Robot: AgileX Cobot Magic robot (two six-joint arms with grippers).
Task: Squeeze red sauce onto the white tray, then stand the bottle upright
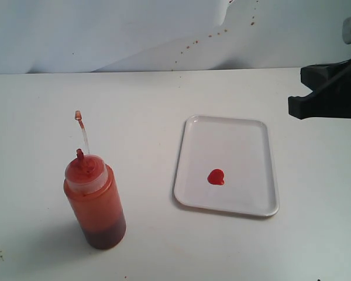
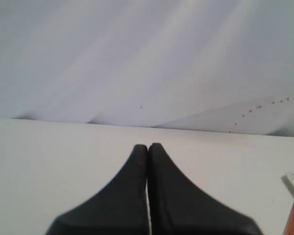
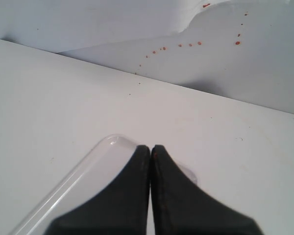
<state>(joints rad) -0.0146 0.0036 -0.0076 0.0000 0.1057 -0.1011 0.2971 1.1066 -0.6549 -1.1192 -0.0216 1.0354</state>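
Bottle: the squeeze bottle (image 1: 95, 202) stood upright on the bench (image 1: 164, 93) at the lower left of the exterior frame, with its red nozzle (image 1: 80, 154) up and its strap cap (image 1: 78, 115) raised above it.
White tray: the white tray (image 1: 245, 134) lay flat right of centre, well apart from the bottle.
Red sauce: the red sauce (image 1: 216, 177) sat on the tray as a small heart-shaped blob.
Left claw: the left claw (image 2: 148, 145) was closed, fingers pressed together, gripping nothing.
Right claw: the right claw (image 3: 150, 147) was closed and empty over a tray corner; the black shape (image 1: 327, 88) at upper right was probably its arm.
Wall: reddish specks (image 3: 181, 45) dotted it.
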